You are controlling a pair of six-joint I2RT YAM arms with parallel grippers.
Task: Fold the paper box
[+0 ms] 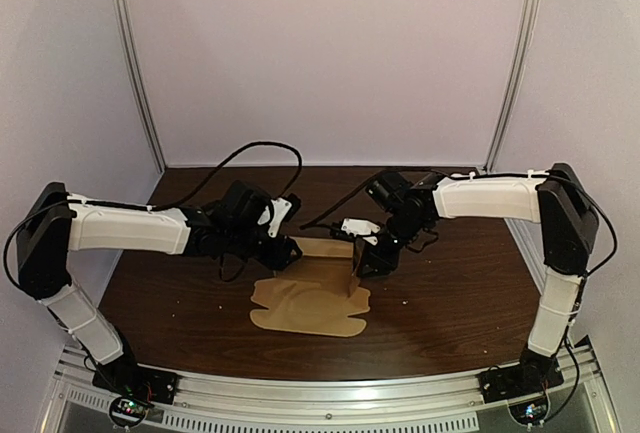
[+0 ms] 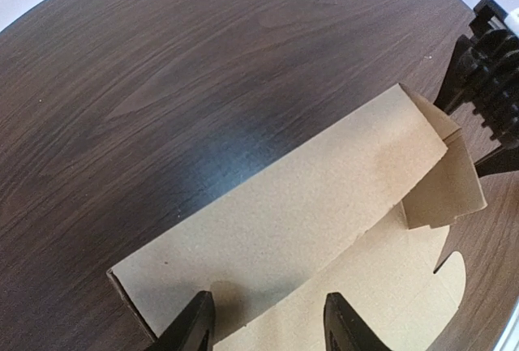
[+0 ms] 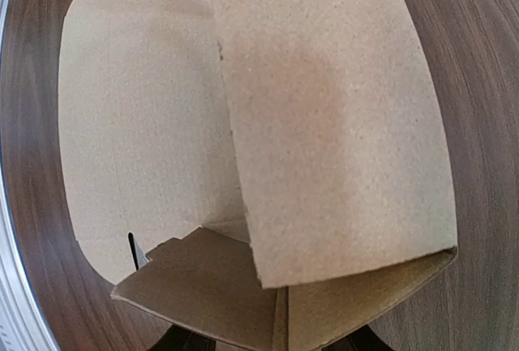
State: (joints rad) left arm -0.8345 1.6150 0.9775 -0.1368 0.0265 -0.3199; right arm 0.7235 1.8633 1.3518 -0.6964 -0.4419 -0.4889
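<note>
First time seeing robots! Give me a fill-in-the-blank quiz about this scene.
The box lies on a dark ____ table. Its near part lies ____ while one wall stands up. The left gripper and right gripper both work at its ____ edge.
Missing: wooden; flat; far.

light: soft, overhead | glare: pale sheen on table (image 2: pixel 195 181) | wrist views: fisheye-bent edges | top view: slightly soft
</note>
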